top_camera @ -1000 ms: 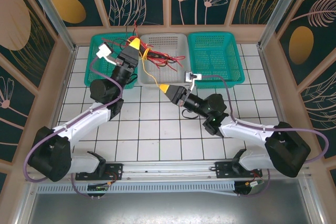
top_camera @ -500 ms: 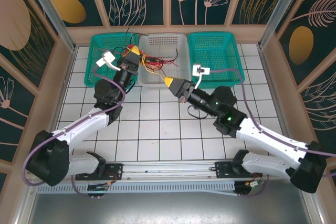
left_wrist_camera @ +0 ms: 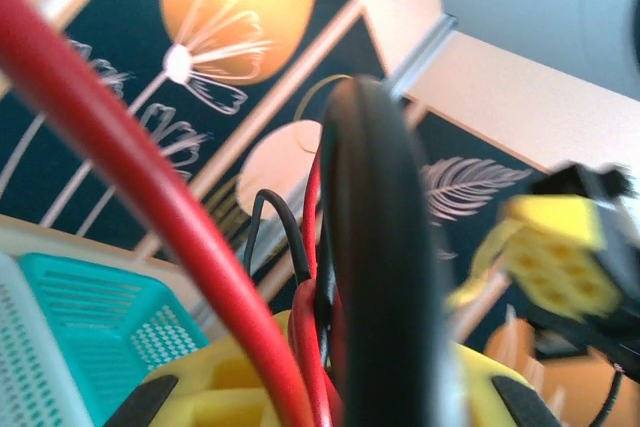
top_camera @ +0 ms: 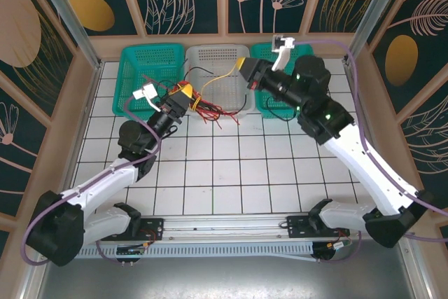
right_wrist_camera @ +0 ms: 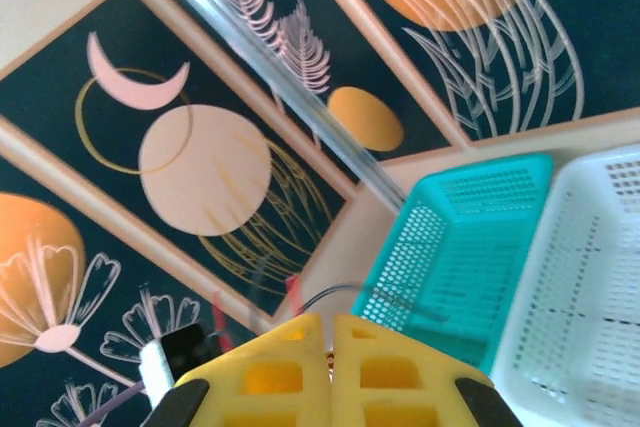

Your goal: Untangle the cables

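The left gripper is clenched on the cables, a red and black bunch that spreads from its yellow fingers across the front rim of the white basket and over the tiles just beside it; in the left wrist view a red cable and a black cable run straight through the grip. The right gripper is high over the gap between the white basket and the right teal basket, fingers pressed together, and the yellow cable runs from its tip down to the bunch, so it seems to pinch that one strand; in the right wrist view the pads meet with only a thin dark wire arcing beyond them, so the hold looks slight. The strand appears slack; pulling further could slide it out of so narrow a pinch, or cinch the knot at the left gripper tighter rather than free it; if the left grip is loose the whole bunch may be dragged along with the yellow cable; the trailing ends could also catch in the basket mesh or on its rim and tug the basket; whether the yellow cable is looped round the red ones I cannot tell.
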{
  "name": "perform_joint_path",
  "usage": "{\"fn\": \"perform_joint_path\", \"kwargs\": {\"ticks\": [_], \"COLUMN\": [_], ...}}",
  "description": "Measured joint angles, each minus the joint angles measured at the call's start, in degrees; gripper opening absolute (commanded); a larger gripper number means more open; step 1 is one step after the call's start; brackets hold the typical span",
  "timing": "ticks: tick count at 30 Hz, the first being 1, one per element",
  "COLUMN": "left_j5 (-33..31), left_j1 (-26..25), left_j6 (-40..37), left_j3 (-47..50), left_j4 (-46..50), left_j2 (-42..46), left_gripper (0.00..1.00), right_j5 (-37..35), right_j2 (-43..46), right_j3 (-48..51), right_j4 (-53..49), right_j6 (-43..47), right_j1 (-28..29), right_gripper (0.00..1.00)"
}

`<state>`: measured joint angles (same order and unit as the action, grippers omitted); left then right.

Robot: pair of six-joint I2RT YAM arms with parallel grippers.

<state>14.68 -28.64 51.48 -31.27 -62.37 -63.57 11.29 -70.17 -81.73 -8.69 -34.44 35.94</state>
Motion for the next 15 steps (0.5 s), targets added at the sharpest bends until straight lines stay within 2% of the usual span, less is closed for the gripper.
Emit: {"fn": "perform_joint_path", "kwargs": {"ticks": [5,8,12,15], "left_j5": [6.0,7.2,7.3,5.9], "left_j1": [0.2,0.2,0.3,0.2], "left_j6": [7.2,11.9,16.2,17.2], "left_j3": [0.2,0.3,0.0,-2.3], "left_j4": [-4.7,-7.9,-10.4,-11.0], "left_j2": [2.5,2.5,2.4,2.2], "left_gripper": [0.00,0.00,0.00,0.00], "right_j5": [6.9,10.7,9.0,6.2], "right_j2": [-3.1,-3.1,-3.1,-1.4], "right_j3": [1.2,6.9,13.5,21.0], "right_j4": [-1.4,2.0,5.8,14.2], "right_j6": [-1.4,-3.7,-5.3,-6.5], "right_j1": [-8.7,-10.6,-7.2,-2.7], "right_gripper": [0.00,0.00,0.00,0.00]}}
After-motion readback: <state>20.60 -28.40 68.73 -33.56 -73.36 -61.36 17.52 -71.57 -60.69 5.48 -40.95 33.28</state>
